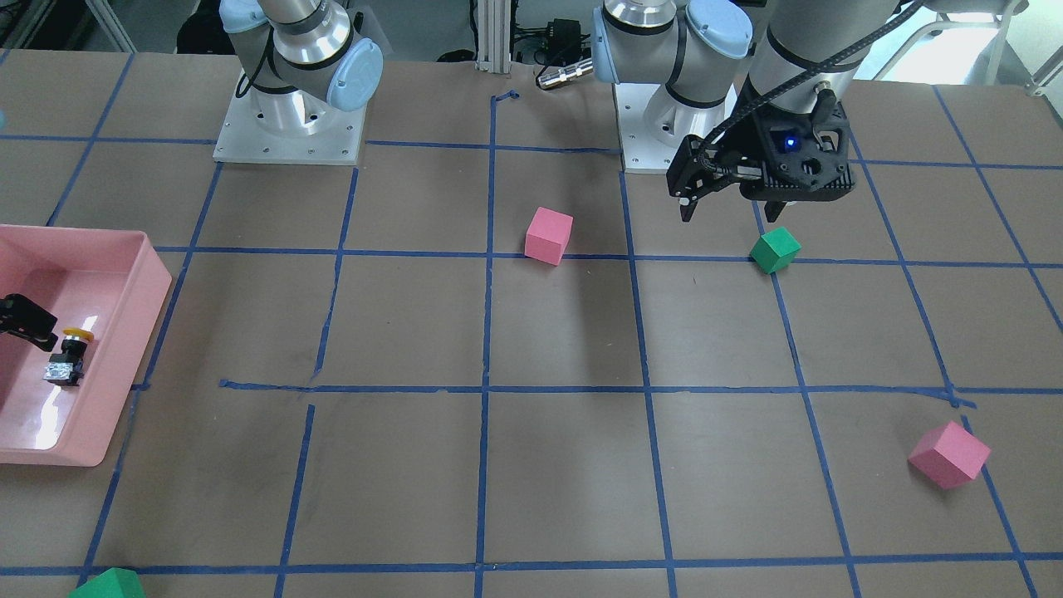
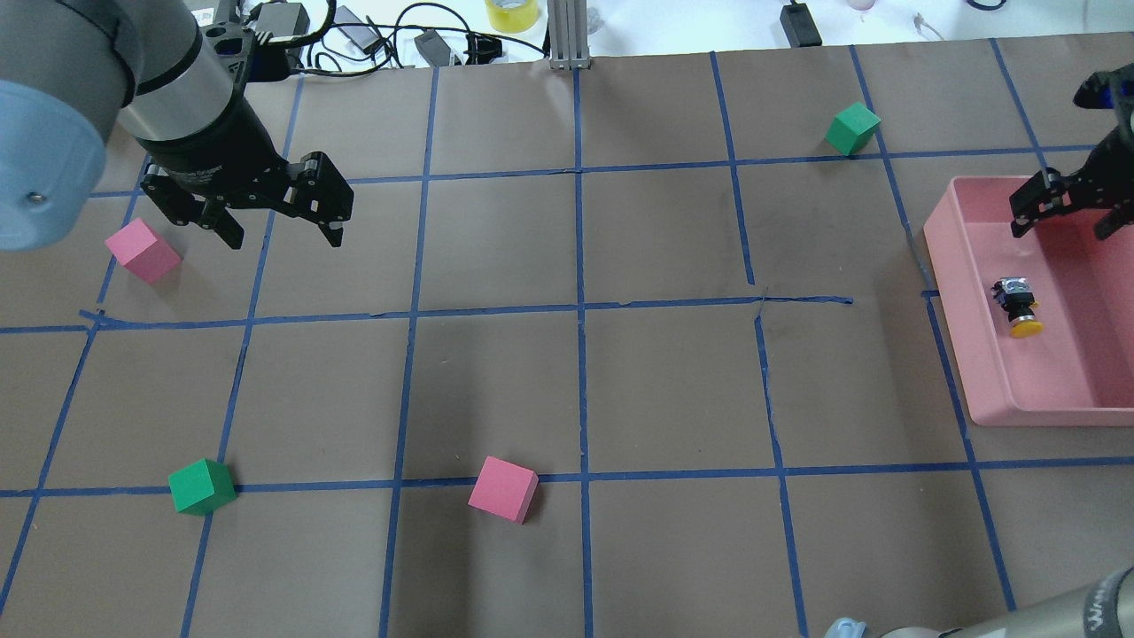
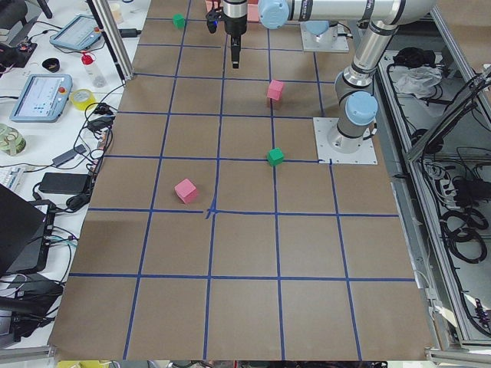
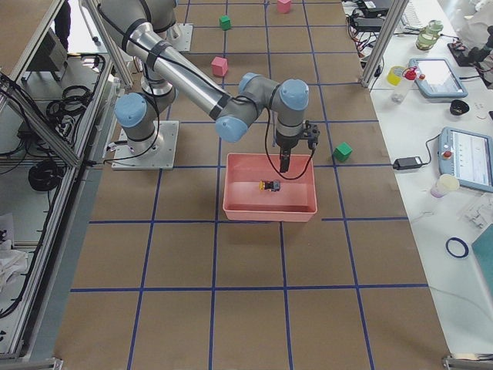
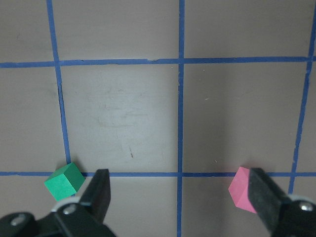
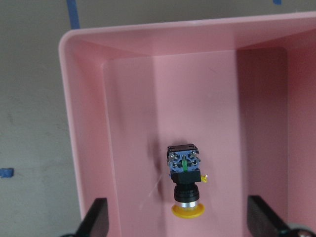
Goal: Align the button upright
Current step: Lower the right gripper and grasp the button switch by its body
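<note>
**Button on its side, right pincer above it**

The brown-papered worktop [image 2: 673, 390], gridded in blue tape, carried a pink tray [image 6: 84, 123] at its right end. The button [image 6: 183, 180] lay on its side on the tray floor, not upright, and touched no wall.

In the right wrist view its long axis ran from 12 to 6 o'clock, with the contact block at 12 and the yellow cap at 6. The right pincer [image 2: 1061, 221] hung above the tray with its fingers spread wide and gripping nothing. They stood at 9 and 3 o'clock on either side of the button, so their closing line crossed its axis. Seen from overhead, the button sat at about 7 o'clock from that pincer.

The left pincer [image 2: 283, 235] was also spread and empty, well apart at the far end of the worktop. The right arm was plainly the nearer. The next move probably called for a straight descent to close on the black body.

Counted: one button, one tray, two pink cubes [image 2: 142, 251] and two green cubes [image 2: 202, 486], all four on the worktop outside the tray.
</note>
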Tool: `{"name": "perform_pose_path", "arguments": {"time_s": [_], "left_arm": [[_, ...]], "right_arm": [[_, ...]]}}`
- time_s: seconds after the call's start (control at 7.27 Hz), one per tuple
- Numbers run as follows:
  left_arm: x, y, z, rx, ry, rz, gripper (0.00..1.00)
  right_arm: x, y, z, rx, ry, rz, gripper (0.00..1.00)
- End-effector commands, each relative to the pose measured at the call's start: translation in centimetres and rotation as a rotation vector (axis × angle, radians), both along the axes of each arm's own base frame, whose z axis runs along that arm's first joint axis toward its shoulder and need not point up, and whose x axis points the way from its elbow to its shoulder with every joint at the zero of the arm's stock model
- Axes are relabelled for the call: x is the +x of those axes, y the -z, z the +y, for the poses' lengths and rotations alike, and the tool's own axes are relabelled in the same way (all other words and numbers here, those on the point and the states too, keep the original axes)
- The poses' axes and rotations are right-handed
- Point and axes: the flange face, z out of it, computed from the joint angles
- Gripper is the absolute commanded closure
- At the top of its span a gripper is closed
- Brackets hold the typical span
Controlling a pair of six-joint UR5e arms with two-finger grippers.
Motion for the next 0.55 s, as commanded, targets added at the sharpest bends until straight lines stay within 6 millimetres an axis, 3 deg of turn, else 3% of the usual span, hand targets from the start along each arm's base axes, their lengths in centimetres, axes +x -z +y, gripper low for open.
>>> {"name": "perform_pose_path", "arguments": {"time_s": [0.0,0.41], "left_arm": [[-0.02,0.03,0.00,0.001,0.000,0.002,0.00],[-0.07,0.46,-0.05,0.008,0.000,0.007,0.00]], "right_arm": [[-1.47,4.81,0.97,0.012,-0.058,-0.007,0.00],[-1.29,5.37,1.09,0.021,-0.110,-0.012,0.00]]}}
